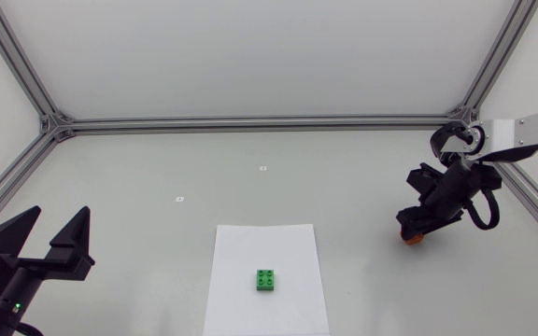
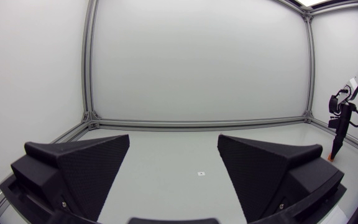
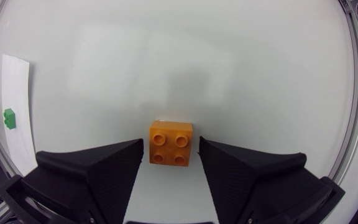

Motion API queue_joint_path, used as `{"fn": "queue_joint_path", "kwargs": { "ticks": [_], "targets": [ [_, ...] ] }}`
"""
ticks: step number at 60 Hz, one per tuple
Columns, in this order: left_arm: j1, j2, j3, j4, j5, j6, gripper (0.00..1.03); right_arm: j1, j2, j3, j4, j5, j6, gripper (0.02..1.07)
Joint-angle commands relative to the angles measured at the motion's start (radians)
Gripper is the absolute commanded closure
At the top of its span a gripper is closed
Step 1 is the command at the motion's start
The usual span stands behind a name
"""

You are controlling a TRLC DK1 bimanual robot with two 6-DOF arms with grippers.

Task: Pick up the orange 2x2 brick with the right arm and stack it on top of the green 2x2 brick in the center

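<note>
Right tool (image 3: 171, 148): fingers spread, low over the surface (image 1: 157, 168), pointing down. The orange brick (image 3: 170, 143) sits flat on the surface between the fingertips, studs up. A thin sliver of gap shows on each side of it, so nothing is pinched. From the head view only an orange edge shows under the tool. The right arm (image 1: 530, 131) comes in from the far right side.

Well apart from the right tool, off to its left, a white paper sheet (image 1: 292, 252) lies on the surface. The green brick (image 1: 267, 279) rests on it, studs up, nearer the sheet's front half. In the right wrist view the sheet and the green brick are small and far off to one side of the tool.

Left tool (image 2: 174, 149): fingers spread wide, nothing between them, held at the near left corner. A small white mark (image 2: 200, 173) lies on the surface ahead of it. The green brick is well apart from this tool, to its right.
</note>
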Motion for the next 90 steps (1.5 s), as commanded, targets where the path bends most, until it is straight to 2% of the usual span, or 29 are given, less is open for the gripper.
{"fn": "queue_joint_path", "kwargs": {
  "ticks": [1, 14, 53, 83, 90],
  "targets": [
    [0.003, -0.008, -0.041, -0.015, 0.004, 0.013, 0.04, -0.002, 0.012, -0.031, 0.002, -0.005, 0.005, 0.45],
    [0.003, -0.008, -0.041, -0.015, 0.004, 0.013, 0.04, -0.002, 0.006, -0.033, 0.002, -0.005, 0.003, 0.50],
    [0.003, -0.008, -0.041, -0.015, 0.004, 0.013, 0.04, 0.007, 0.001, -0.026, 0.003, -0.002, 0.009, 0.53],
    [0.003, -0.008, -0.041, -0.013, 0.004, 0.013, 0.04, 0.018, -0.008, -0.062, 0.060, 0.004, 0.006, 0.61],
    [0.003, -0.008, -0.041, -0.015, 0.004, 0.013, 0.04, 0.014, -0.033, -0.069, 0.068, 0.001, 0.002, 0.67]
  ]
}}
